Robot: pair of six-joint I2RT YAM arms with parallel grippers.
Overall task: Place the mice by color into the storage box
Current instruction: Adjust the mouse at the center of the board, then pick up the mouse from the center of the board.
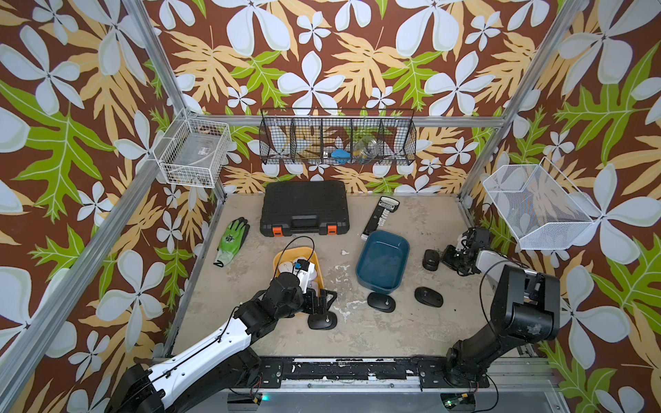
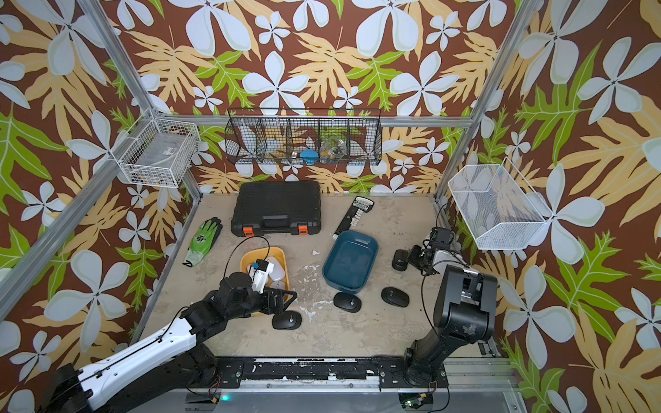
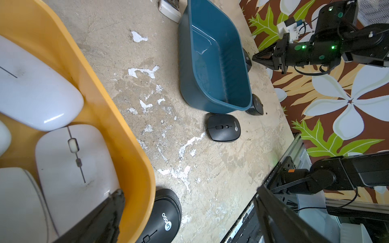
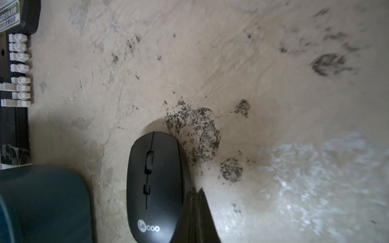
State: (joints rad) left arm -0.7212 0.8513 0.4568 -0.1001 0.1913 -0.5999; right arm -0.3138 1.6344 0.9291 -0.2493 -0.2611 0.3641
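- In both top views, the left gripper (image 1: 323,303) hangs at lower centre with its jaws spread wide and nothing between them, above a black mouse (image 1: 322,320). The arm covers most of the white mice (image 1: 285,267) in the yellow bin (image 1: 277,257).
- The blue bin (image 1: 384,262) at centre right holds nothing. A second black mouse (image 1: 381,302) and a third black mouse (image 1: 428,296) lie just below it. Bare table (image 1: 357,339) runs down to the front rail.
- At right, near the table edge, the right gripper (image 1: 444,258) is pinched closed on nothing, beside a fourth black mouse (image 1: 430,259).
- Left wrist: four white mice crowd the yellow bin, three cut off by the frame. The blue bin's wall half hides two black mice.
- Right wrist: the closed fingers (image 4: 197,210) lie along the fourth black mouse; contact is unclear. A black-and-white device (image 4: 14,84) is cropped.
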